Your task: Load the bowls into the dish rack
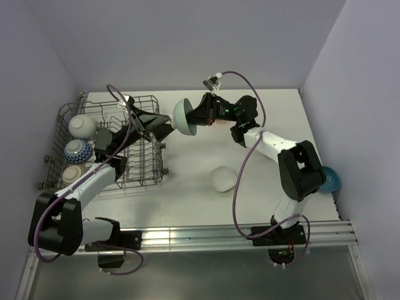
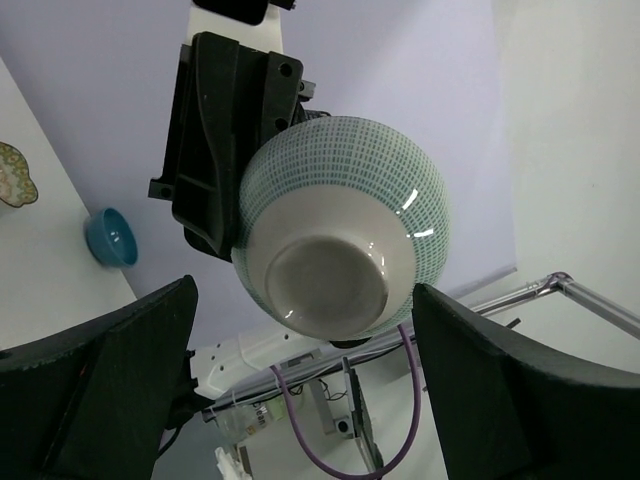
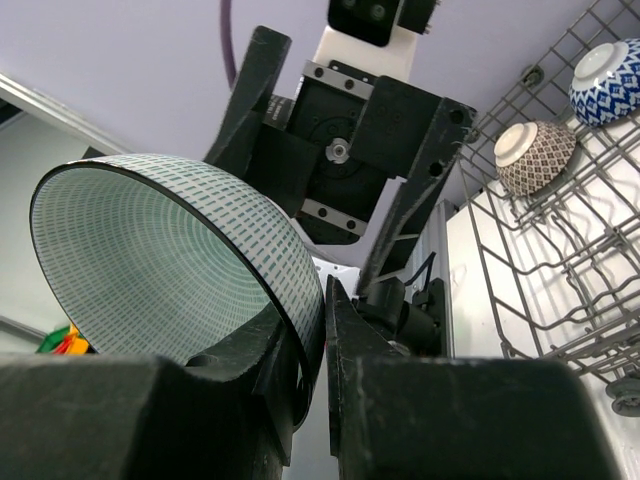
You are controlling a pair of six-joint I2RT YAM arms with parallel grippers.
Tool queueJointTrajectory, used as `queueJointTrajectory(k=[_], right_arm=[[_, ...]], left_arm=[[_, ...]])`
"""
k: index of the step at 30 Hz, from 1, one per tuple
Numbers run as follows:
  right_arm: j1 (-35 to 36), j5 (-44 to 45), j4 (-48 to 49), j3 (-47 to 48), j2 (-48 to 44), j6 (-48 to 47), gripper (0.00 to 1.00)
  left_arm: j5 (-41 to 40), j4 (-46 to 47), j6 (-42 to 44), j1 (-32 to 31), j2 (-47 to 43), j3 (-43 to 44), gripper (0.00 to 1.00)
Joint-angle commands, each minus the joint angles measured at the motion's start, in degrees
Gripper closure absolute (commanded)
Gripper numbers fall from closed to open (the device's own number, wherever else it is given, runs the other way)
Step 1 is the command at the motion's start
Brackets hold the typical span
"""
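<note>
Aloft, stretched leftward, right gripper pinches pale green bowl; left gripper faces it, spread wide

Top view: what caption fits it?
Right gripper holds a green bowl toward the open left gripper by the rack.

The dish rack, holding three bowls, is sitting at nine o'clock on the bench; a loose bowl is lying near centre, another bowl at four o'clock.

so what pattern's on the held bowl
Grid of green dashes on the bowl; clearest from left wrist.
</note>
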Motion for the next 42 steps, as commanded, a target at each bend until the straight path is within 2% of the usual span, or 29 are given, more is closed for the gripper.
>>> queueJointTrajectory(k=[1, 11, 19, 31, 34, 35, 36, 38, 42], right_arm=[[0.85, 0.23, 3.76, 2.12, 0.2, -0.47, 1.0], [1.29, -0.39, 3.5, 2.91, 1.09, -0.47, 1.0], [1.29, -0.48, 3.41, 3.52, 1.44, 0.23, 1.0], [1.29, -0.83, 3.24, 3.88, 2.14, 0.49, 1.0], [1.29, -1.18, 1.75, 4.23, 2.58, 0.06, 1.0], [1.29, -1.27, 0.87, 4.4, 2.58, -0.29, 1.0], [1.29, -1.44, -1.83, 5.01, 2.75, -1.34, 1.0], [1.29, -1.8, -3.7, 5.46, 2.75, -2.31, 0.94], [1.29, -2.06, -7.38, 5.9, 2.67, -3.72, 0.81]], left_arm=[[-0.46, 4.55, 0.04, -0.77, 0.04, 2.91, 0.07], [-0.1, 5.43, 0.31, -1.74, 0.48, 3.35, 0.26], [0.07, 5.69, 0.31, -2.09, 0.3, 2.83, 0.3], [0.51, 6.4, 0.39, -2.44, 0.39, 2.3, 0.43], [0.6, 6.92, 0.31, -2.53, 0.83, 2.56, 0.57], [0.69, 6.75, 0.39, -2.53, 0.83, 2.56, 0.71], [0.6, 6.4, 0.74, -2.53, 0.74, 2.73, 0.8], [0.69, 5.78, 1.18, -2.44, 0.66, 2.91, 1.0], [0.25, 4.56, 0.75, -0.86, 0.48, 3.26, 1.0]])
